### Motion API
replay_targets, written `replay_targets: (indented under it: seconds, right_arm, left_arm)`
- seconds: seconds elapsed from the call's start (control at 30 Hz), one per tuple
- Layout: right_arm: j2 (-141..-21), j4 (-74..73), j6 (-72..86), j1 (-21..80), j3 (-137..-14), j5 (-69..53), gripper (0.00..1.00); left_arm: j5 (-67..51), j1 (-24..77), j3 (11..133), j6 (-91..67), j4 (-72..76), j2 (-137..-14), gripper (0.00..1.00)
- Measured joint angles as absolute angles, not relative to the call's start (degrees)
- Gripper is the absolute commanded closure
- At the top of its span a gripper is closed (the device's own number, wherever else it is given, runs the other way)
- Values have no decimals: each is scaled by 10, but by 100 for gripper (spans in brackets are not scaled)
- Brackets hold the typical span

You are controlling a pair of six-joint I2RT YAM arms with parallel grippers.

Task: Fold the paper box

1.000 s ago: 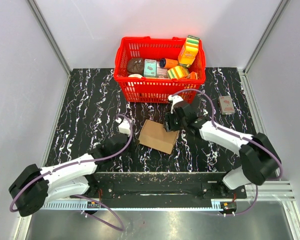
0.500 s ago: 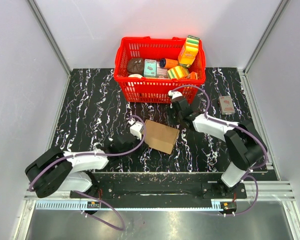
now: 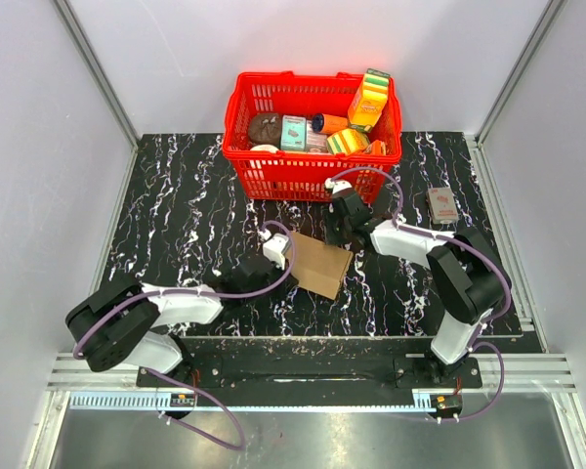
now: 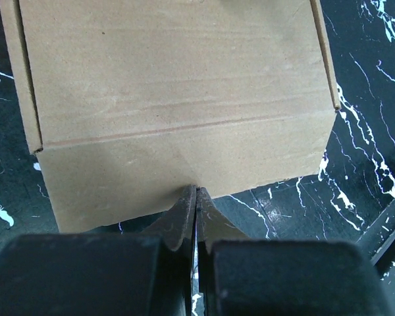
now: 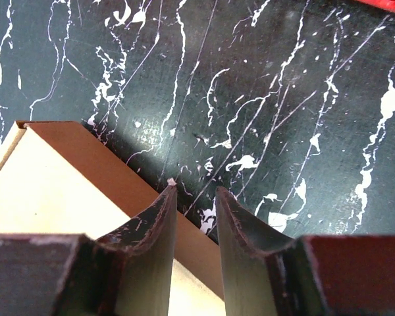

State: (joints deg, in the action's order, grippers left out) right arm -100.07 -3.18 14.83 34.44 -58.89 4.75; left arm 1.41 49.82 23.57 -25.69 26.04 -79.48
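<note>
The plain brown corrugated cardboard paper box (image 3: pixel 318 266) lies flat on the black white-veined marble table (image 3: pixel 186 210), between the two arms and just in front of the red plastic mesh basket (image 3: pixel 313 158). It reads as a shallow closed rectangle. Its long axis runs roughly left to right, skewed so that the right end sits nearer the arm bases. In the left wrist view the broad top panel faces up, with one crease across it and a panel sloping down towards the camera. The left gripper (image 4: pixel 196 191) has its fingers pressed together, the tips touching that sloping panel at its lower edge. I see no cardboard between them. The right gripper (image 5: pixel 195 197) is at the far right edge of the box. Its fingers are narrowly apart, one over the box and one over the table, and they clamp nothing that I can see. I judge the fold to be in its closing stage, with the sloping panel being seated. The next move calls for the right gripper to steady the far edge while the left presses in squarely, so the box does not slide. A small red packet (image 3: pixel 441 205) lies well apart to the right.
</note>
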Motion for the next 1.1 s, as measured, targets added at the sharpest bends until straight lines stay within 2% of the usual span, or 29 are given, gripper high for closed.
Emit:
replay_targets:
  seconds: [1.1]
  right_arm:
    - [-1012, -30, 150, 338, -589, -26, 67]
  left_arm:
    - [12, 507, 287, -234, 257, -870, 100]
